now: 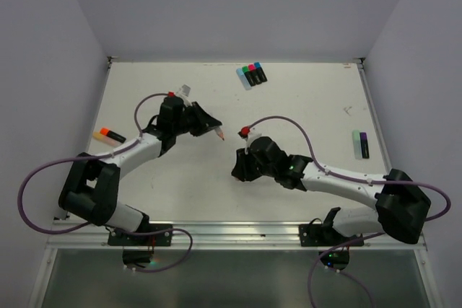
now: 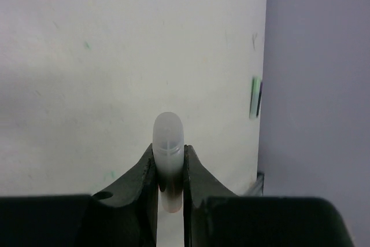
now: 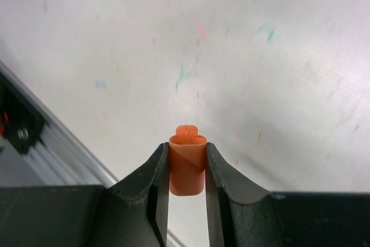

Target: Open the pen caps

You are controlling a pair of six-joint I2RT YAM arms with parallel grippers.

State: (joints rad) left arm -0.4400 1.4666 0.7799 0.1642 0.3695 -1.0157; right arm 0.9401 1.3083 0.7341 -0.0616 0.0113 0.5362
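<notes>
My left gripper (image 2: pixel 169 160) is shut on a translucent pale pen body (image 2: pixel 168 143), which stands up between the fingers. In the top view this gripper (image 1: pixel 209 124) sits left of centre, and the pen's reddish tip (image 1: pixel 219 135) points toward the right arm. My right gripper (image 3: pixel 187 163) is shut on a loose orange pen cap (image 3: pixel 187 169), open end up, held above the table. In the top view the right gripper (image 1: pixel 242 165) is near the middle; the cap is hidden there. The two grippers are apart.
A capped orange highlighter (image 1: pixel 108 135) with a black body lies at the left. Several capped highlighters (image 1: pixel 251 75) lie side by side at the back. Two more pens (image 1: pixel 361 143) lie at the right edge, also seen in the left wrist view (image 2: pixel 255 98). The table's metal front rail (image 3: pixel 34 137) runs close by.
</notes>
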